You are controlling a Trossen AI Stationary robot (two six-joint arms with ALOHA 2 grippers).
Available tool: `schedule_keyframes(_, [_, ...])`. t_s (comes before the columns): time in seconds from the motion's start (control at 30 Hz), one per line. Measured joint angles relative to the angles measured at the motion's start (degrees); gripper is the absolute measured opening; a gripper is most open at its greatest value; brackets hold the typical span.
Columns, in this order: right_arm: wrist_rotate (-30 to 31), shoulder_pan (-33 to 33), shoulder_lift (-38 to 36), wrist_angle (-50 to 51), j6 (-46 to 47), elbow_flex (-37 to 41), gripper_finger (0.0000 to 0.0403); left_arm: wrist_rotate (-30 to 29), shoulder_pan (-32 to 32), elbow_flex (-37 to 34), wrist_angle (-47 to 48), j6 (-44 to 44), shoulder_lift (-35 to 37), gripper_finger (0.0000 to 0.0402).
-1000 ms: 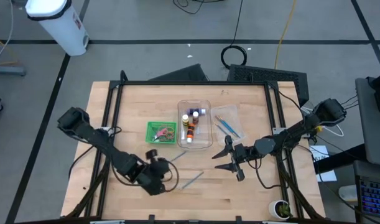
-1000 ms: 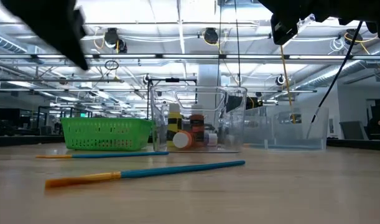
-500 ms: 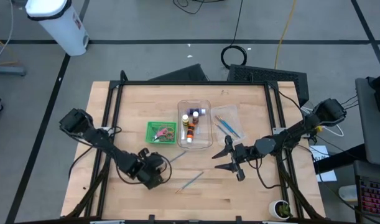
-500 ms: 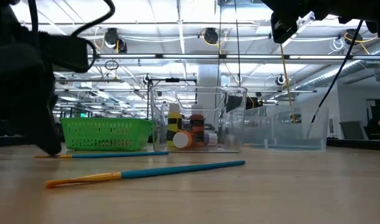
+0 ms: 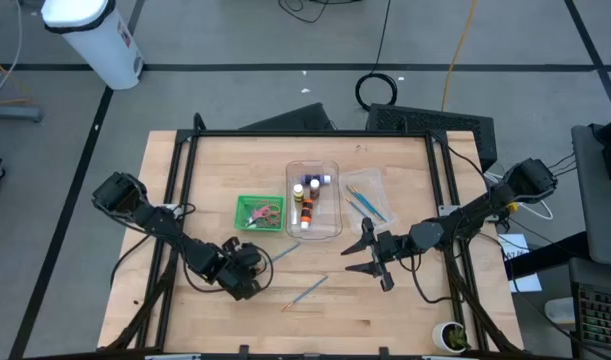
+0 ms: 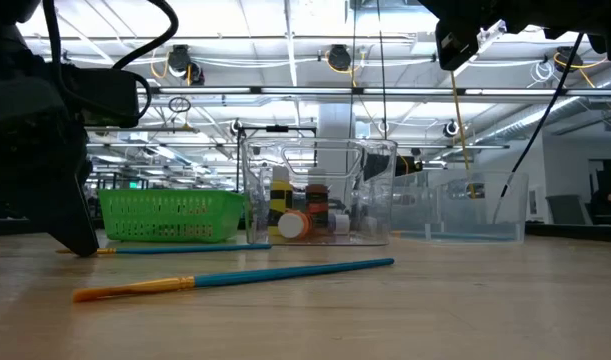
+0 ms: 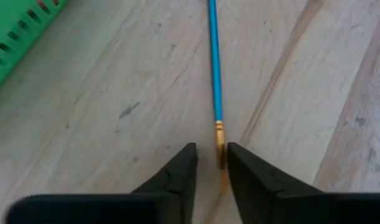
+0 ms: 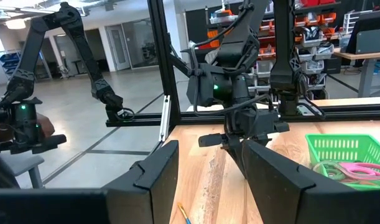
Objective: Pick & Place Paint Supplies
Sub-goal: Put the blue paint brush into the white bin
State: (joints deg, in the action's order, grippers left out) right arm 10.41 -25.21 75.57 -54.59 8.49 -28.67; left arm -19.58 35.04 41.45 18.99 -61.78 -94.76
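A thin blue brush with an orange end lies flat on the table near the green basket, also visible from above and from table height. My left gripper is down at the table, open, one finger on each side of the brush's orange end. A second blue and orange brush lies nearer the table's near edge. My right gripper waits open above the table's right half.
A green basket holds pink and orange scissors. A clear bin with small paint bottles stands mid-table. A clear tray to its right holds blue brushes. Black frame rails run along the table's edges.
My left gripper has come down from above to the table top and moved a little toward the far edge, ending at the orange end of the brush by the green basket. Both brushes and my right arm have stayed put.
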Motion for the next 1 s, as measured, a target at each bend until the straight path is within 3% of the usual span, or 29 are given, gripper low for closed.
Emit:
schedule_keyframes(0.23, [0.00,-0.01,0.00,0.00,0.01,0.00,0.0169,0.14,1.03,-0.01,-0.33,-2.26,-0.77,0.0008])
schedule_keyframes(0.53, [0.00,-0.01,0.00,0.01,0.04,0.00,0.0169,-0.06,1.59,1.46,3.30,-4.17,-0.90,0.0005])
schedule_keyframes(0.8, [0.05,-0.02,0.00,-0.36,-0.11,-0.02,0.0169,1.92,4.32,14.06,22.38,-3.37,0.79,0.0001])
schedule_keyframes(1.0, [4.65,-1.59,1.57,-1.01,-0.42,-0.84,0.0169,-1.09,5.31,22.24,25.22,-0.02,0.55,0.0001])
